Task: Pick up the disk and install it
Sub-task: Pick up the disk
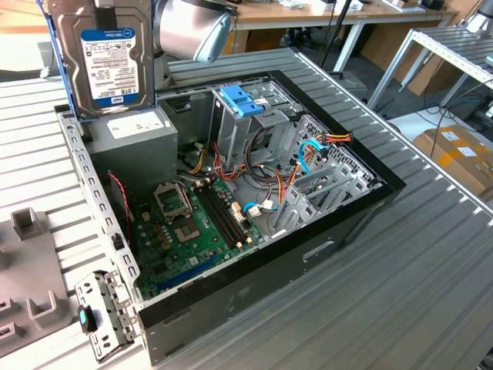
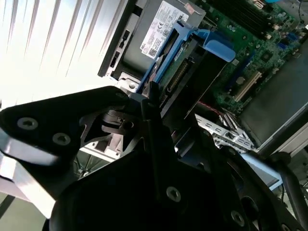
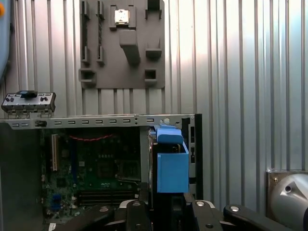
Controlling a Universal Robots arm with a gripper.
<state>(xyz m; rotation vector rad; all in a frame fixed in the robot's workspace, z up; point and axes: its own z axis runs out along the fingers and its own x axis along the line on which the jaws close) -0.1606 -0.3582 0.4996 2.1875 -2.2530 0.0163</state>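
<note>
**Disk held aloft over an open case, not yet seated**

1. Table: ribbed grey metal top that carries everything below.
2. Case: black tower lying on its side with the cover off and the interior exposed.
3. Plate: grey fixture with raised blocks, on the table beside the case at the exterior view's left.
4. Supply: grey box with a white sticker, in the far corner of the case at the exterior view's left.
5. Board: green, on the case floor, with an empty processor socket.
6. Cage: bare metal drive bay topped by a blue latch, well apart from the disk.
7. Disk: upright in the air above the supply, with its label facing the exterior camera and a blue frame along its edge. In the first wrist view its blue end hangs over the case corner.
8. Gripper: black fingers clenched on the disk, one on each flat side.
9. Cables: blue, orange and red leads, loose beside the cage.

Hazards, as judged:
- The grip takes in only one end of the disk, so a jolt could tilt it or let it slip onto the supply or the board.
- If the blue frame meets the cage rails skewed, it may jam.
- A stray cable could block the bay, or be pinched there.
- A low carry could knock the disk against the case wall.
</note>
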